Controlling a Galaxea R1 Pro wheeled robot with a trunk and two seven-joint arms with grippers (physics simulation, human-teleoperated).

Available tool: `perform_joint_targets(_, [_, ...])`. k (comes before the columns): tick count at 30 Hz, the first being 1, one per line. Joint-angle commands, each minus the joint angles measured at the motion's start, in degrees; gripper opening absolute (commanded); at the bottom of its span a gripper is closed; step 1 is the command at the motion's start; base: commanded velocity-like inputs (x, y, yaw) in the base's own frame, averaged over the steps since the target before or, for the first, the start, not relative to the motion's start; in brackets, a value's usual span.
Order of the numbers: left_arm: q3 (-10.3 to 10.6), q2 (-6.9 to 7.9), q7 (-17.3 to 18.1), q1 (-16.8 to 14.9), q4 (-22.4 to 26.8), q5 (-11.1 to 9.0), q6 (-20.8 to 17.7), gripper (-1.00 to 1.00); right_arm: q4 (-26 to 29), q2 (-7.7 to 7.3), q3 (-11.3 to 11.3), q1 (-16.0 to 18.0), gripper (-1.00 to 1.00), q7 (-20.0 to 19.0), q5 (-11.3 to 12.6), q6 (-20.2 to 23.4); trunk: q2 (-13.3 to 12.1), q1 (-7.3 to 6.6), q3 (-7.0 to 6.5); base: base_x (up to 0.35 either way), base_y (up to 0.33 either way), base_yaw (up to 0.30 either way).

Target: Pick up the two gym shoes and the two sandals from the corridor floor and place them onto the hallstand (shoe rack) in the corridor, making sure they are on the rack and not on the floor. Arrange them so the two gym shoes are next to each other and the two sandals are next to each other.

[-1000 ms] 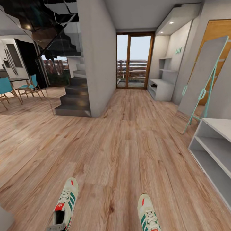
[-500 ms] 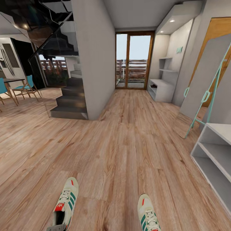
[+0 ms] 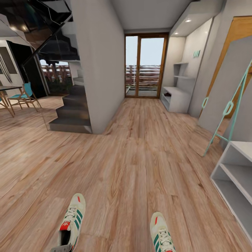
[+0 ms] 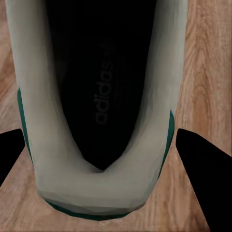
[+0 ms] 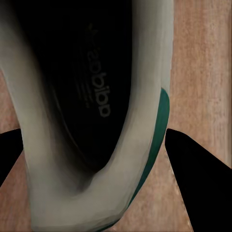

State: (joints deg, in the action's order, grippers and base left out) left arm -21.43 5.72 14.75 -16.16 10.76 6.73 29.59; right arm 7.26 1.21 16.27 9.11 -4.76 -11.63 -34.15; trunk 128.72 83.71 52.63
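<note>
Each claw is gripping one cream-white, green-striped lace-up gym shoe (image 3: 71,221) (image 3: 161,232) by its heel, fingers straddling it, apparently for carrying to the pale grey hallstand (image 3: 233,182).

Below me two cream-white gym shoes hang over the wood-plank corridor floor (image 3: 133,168), the left gym shoe (image 3: 71,224) and the right gym shoe (image 3: 161,232) well apart, toes pointing toward the glazed door (image 3: 145,66). The pale grey hallstand (image 3: 236,178) stands right of them; a dark staircase (image 3: 71,112) rises left of the door.
</note>
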Motion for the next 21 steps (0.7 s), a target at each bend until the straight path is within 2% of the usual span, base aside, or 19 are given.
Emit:
perform_joint_targets(1, [-0.5, -0.01, 0.3, -0.1, 0.0, 0.6, 0.2, -1.0, 0.0, 0.02, 0.5, 0.0, -1.0, -0.4, -0.2, -0.1, 0.0, 0.02, 0.05, 0.33, -0.147, 0.0])
perform_joint_targets(21, [-0.5, 0.02, 0.3, 0.0, 0.0, 0.6, 0.2, -1.0, 0.0, 0.02, 0.5, 0.0, -1.0, -0.4, -0.2, -0.1, 0.0, 0.02, 0.05, 0.334, -0.09, 0.0])
